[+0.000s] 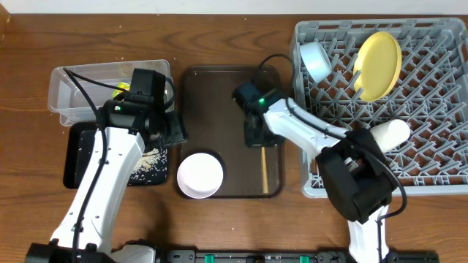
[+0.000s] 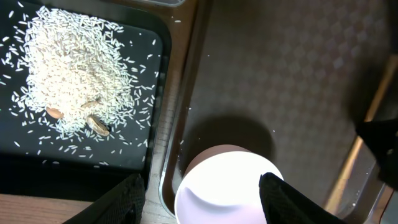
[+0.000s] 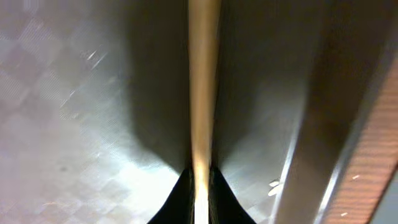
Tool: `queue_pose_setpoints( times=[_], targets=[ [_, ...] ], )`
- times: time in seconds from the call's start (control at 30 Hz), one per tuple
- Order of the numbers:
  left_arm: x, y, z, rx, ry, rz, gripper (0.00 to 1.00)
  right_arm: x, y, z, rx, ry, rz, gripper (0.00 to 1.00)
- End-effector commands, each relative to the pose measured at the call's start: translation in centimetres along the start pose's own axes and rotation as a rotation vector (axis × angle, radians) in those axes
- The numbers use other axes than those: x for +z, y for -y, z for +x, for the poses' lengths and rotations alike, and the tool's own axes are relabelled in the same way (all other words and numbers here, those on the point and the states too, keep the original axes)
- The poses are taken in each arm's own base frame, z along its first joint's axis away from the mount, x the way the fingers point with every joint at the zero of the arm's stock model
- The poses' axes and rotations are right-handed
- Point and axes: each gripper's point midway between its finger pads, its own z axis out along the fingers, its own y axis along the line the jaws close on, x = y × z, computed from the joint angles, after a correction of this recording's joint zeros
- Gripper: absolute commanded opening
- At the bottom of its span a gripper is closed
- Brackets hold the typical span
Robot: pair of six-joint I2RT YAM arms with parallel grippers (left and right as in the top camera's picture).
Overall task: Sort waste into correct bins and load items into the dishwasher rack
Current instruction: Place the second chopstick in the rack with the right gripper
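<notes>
My right gripper [image 1: 256, 139] is shut on the thin wooden chopsticks [image 1: 264, 169] lying on the brown tray; the right wrist view shows the fingers [image 3: 200, 199] pinching the sticks [image 3: 203, 87]. My left gripper [image 1: 174, 133] is open, its fingers [image 2: 202, 199] high up beside the white bowl [image 2: 227, 193], which stands at the tray's front left [image 1: 200, 175]. The grey dishwasher rack [image 1: 431, 109] holds the yellow plate [image 1: 378, 64], the light blue bowl [image 1: 316, 60] and the pale cup [image 1: 387, 133]. The wrapper [image 1: 121, 89] lies in the clear tub [image 1: 73, 95]. Rice [image 2: 74, 68] is heaped in the black tray [image 2: 37, 162].
The brown serving tray [image 1: 219, 80] lies between the bins and the rack. The black tray [image 1: 80, 157] sits in front of the clear tub, close to the brown tray's left rim. A few rice grains are scattered on the brown tray [image 2: 280, 74].
</notes>
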Motion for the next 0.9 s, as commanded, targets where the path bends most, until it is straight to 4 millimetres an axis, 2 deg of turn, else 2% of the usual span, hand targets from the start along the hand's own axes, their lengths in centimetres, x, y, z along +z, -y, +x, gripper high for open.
queue_pose_setpoints(
  times=[0.0,0.13,0.3,0.4,0.5,0.6,0.7,0.87],
  targets=[
    [-0.4,-0.2,-0.3,-0.012,0.014,-0.008,0.62,-1.1,0.6,-1.3,-0.017,0.026,-0.021,0.03],
    [-0.4,-0.2,-0.3,-0.012,0.014,-0.008,0.62,-4.4,1.0,-2.8,-0.031,0.084,-0.088,0.01],
    [-0.4,-0.2,-0.3,-0.012,0.014,-0.008,0.62,-10.8,2.0,-4.8,-0.081,0.229,-0.170,0.01],
    [-0.4,-0.2,-0.3,-0.012,0.014,-0.008,0.62,-14.5,3.6,-5.8,-0.120,0.330,-0.186,0.01],
    [-0.4,-0.2,-0.3,-0.012,0.014,-0.008,0.62,-16.9,6.6,-6.6,-0.103,0.402,-0.135,0.01],
    [-0.4,-0.2,-0.3,-0.012,0.014,-0.008,0.62,-17.4,9.9,-6.8,-0.046,0.408,-0.062,0.01],
    [-0.4,-0.2,-0.3,-0.012,0.014,-0.008,0.62,-16.5,12.1,-6.5,-0.018,0.364,-0.026,0.01],
    [-0.4,-0.2,-0.3,-0.012,0.015,-0.008,0.62,-14.1,14.3,-5.7,0.015,0.283,0.008,0.01]
  ],
)
